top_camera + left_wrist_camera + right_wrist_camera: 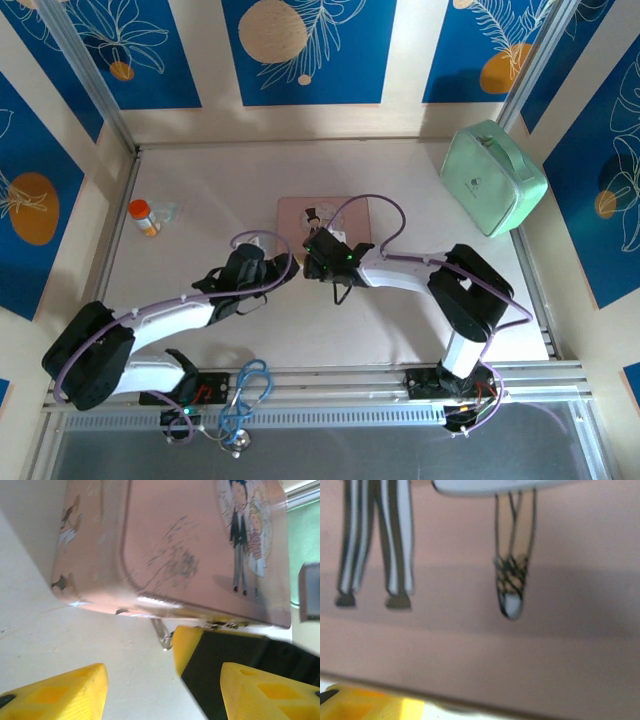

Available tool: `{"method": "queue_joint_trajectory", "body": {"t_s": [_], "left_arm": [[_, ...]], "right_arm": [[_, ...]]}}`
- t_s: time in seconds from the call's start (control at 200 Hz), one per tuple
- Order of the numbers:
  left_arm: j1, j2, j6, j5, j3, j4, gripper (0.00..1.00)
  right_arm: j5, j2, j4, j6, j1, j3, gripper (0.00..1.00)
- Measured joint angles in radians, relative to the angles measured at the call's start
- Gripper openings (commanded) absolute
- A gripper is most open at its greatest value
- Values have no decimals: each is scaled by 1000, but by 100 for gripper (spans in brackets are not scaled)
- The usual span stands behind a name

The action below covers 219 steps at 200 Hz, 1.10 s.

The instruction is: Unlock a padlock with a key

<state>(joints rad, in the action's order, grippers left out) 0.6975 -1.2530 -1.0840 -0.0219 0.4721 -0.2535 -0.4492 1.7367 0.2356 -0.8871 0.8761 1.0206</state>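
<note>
The pink picture box [300,213] lies mid-table, and both grippers meet at its near edge. In the left wrist view a thin silvery metal part [161,631] sticks out from the box's front edge [200,555]. A speck of teal-blue at the part's tip may be the padlock; a yellow finger [186,642] of my right gripper [318,252] covers the rest. No key can be made out. My left gripper [162,695] is open, its fingers wide apart just short of the metal part. The right wrist view is pressed against the box's picture side [480,630], with one yellow fingertip [370,706] showing.
A mint-green case [493,177] sits at the back right. An orange pill bottle [145,217] stands at the left by the rail. A blue looped cord [245,395] lies on the frame between the arm bases. Bare table [330,320] lies in front of the box.
</note>
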Motion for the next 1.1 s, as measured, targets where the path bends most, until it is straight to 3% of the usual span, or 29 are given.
{"method": "queue_joint_trajectory", "body": {"t_s": [0.3, 0.82, 1.095], "left_arm": [[1, 61, 19, 4, -118, -115, 62], [45, 46, 45, 23, -122, -177, 64], [47, 24, 45, 23, -122, -190, 62]], "right_arm": [[-25, 44, 30, -4, 2, 50, 53], [-60, 92, 148, -5, 8, 119, 46], [-72, 117, 208, -13, 8, 164, 33]]}}
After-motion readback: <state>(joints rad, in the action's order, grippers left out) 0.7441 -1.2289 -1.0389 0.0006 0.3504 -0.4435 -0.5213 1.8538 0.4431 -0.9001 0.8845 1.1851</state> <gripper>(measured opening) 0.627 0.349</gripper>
